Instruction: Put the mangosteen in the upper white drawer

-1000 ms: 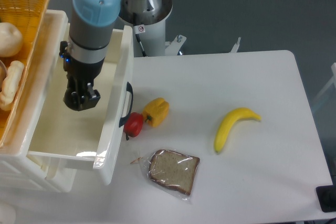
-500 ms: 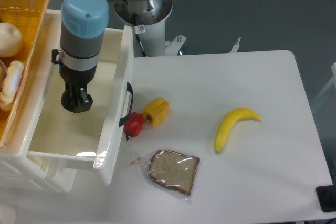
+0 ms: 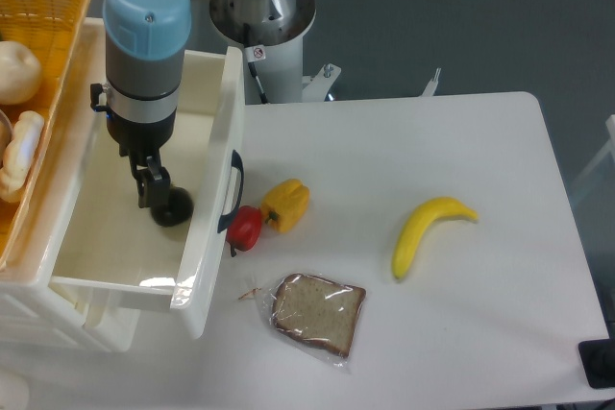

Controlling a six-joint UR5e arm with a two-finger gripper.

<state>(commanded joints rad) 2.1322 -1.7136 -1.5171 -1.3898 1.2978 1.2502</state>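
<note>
Jaws of dark metal (image 3: 151, 182) hang inside the upper white drawer (image 3: 213, 237), and from this angle I cannot tell whether they stand apart or closed; the mangosteen (image 3: 173, 208), a small round near-black ball with a dull skin, sits just below and right of them on the drawer's smooth cream floor, close to the front panel, and whether the fingertips touch it is unclear. That drawer is a deep rectangular plastic box, pulled out, with glossy walls and a curved black handle (image 3: 233, 189) on its front. Above the jaws rises the arm's cylindrical wrist, grey with a pale blue cap (image 3: 146, 9). To the far left an orange wicker basket (image 3: 58, 16) of woven strands holds pale, lumpy bread rolls. On the matt white counter (image 3: 461, 266) a small shiny red pepper (image 3: 246, 228) lies against the handle, touching a blocky yellow pepper (image 3: 286, 204); nearer lies a brown bread slice in crinkled clear wrap (image 3: 317, 312), and well to the right a curved yellow banana (image 3: 428, 229).
</note>
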